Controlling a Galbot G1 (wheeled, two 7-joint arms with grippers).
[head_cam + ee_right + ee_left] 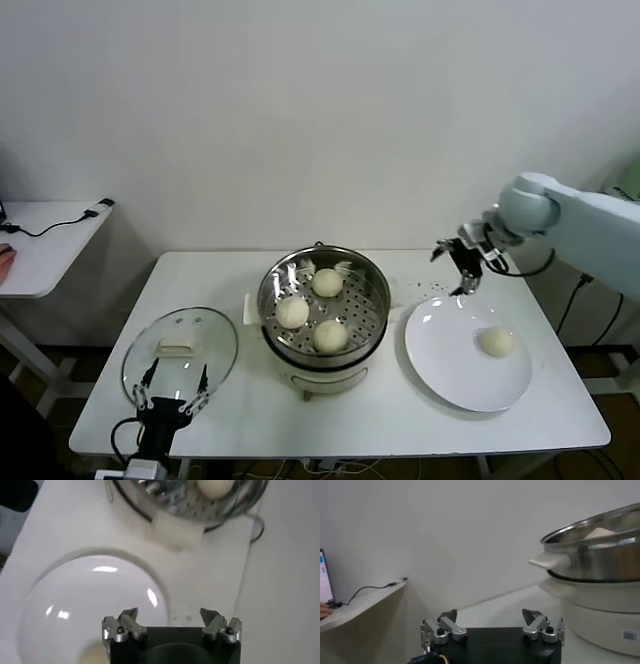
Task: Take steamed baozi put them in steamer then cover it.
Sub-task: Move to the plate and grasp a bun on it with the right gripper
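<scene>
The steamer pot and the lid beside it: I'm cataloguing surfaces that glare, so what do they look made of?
The steamer pot looks like polished stainless steel: mirror reflections on its wall, over a matte cream, probably plastic, base. The lid looks like clear glass, since the table shows through, with a metal rim and a cream handle.

The steel steamer (pixel 324 305) stands uncovered mid-surface on its cream base, three cream-white baozi (pixel 311 310) resting on its perforated tray. A fourth baozi (pixel 495 341) lies to its right, well apart. The glass cover (pixel 180 352) lies flat to its left, handle up.
</scene>
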